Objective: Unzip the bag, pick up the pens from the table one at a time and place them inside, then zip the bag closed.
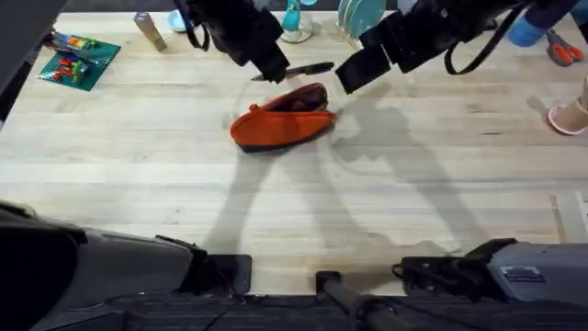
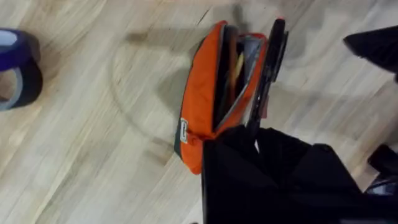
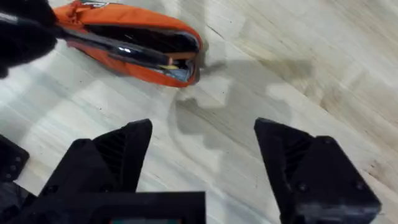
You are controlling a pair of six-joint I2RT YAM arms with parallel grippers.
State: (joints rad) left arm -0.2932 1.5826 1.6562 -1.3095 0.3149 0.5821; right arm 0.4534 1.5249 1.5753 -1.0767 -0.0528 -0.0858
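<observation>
Both arm bases sit along the bottom edge overhead. Upper centre, the left gripper (image 1: 276,74) pinches a dark pen (image 1: 308,69) over the unzipped bag (image 1: 280,119) (yellow pencil inside). Just right, the right gripper (image 1: 363,66) hangs spread, holding nothing. Toy blocks (image 1: 78,57) lie upper left on the table (image 1: 138,184).

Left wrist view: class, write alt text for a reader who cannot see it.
An unzipped orange pouch lies on a wooden table, while the left pincer holds a dark pen over its opening. A yellow pencil is already inside.
</observation>
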